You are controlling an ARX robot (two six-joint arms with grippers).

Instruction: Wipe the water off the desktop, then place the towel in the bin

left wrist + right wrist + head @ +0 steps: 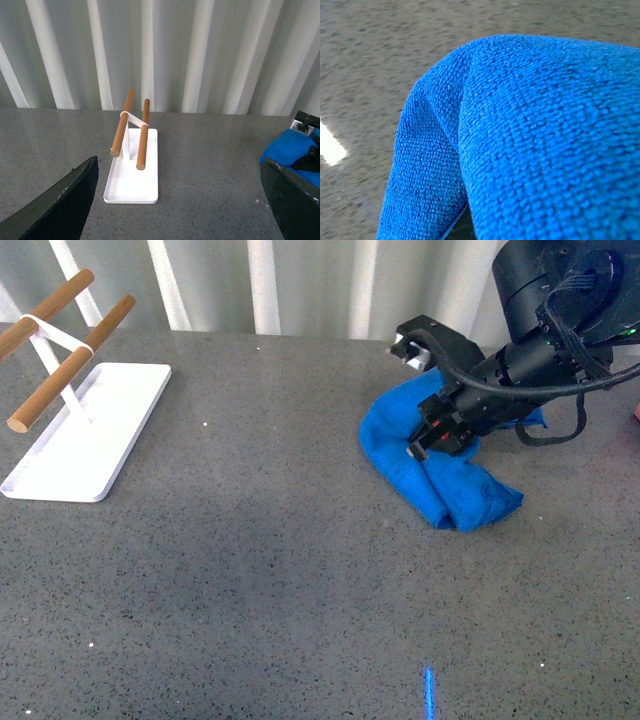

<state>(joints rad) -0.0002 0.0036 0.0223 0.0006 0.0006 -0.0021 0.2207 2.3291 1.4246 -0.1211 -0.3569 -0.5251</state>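
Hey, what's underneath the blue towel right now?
The towel lies bunched on the grey desktop, with the right gripper down on top of it. Only bare desktop shows around its edges; any water beneath is covered by the cloth.

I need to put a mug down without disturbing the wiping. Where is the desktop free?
Bare: the wide desktop stretch between the white tray and the towel, and the whole near part in front of both. Crowded: far right, where the right gripper sits on the towel, and the tray under its wooden rack.
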